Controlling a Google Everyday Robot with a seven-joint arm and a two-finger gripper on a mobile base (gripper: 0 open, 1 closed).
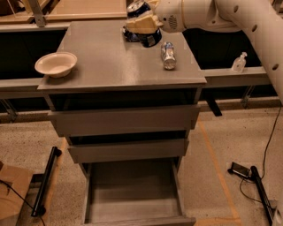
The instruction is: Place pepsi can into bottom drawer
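Operating from afar, I am holding the gripper (141,21) over the far edge of the grey cabinet top (110,66). Its claw is clenched on the pepsi can (136,9). The can is hanging clear of the surface, its silver top showing above the pale fingers (146,25), just above the blue-and-white chip bag (144,39). A silver-and-blue drink can (168,55) is lying on its side near the bag, toward the right edge, and a cream bowl (56,64) is sitting well apart at the front left corner. Neither is touching the can.

By my reading, the pick-up is done and the delivery has not begun. The bottom drawer (132,196) is standing pulled open at the foot of the cabinet, with nothing showing on its flat floor, while the two shallower drawers (124,121) above it are showing only their fronts. I am judging that the larger share of the work is left: carrying the can out past the front edge, lowering it well down into the open drawer, and releasing it there.
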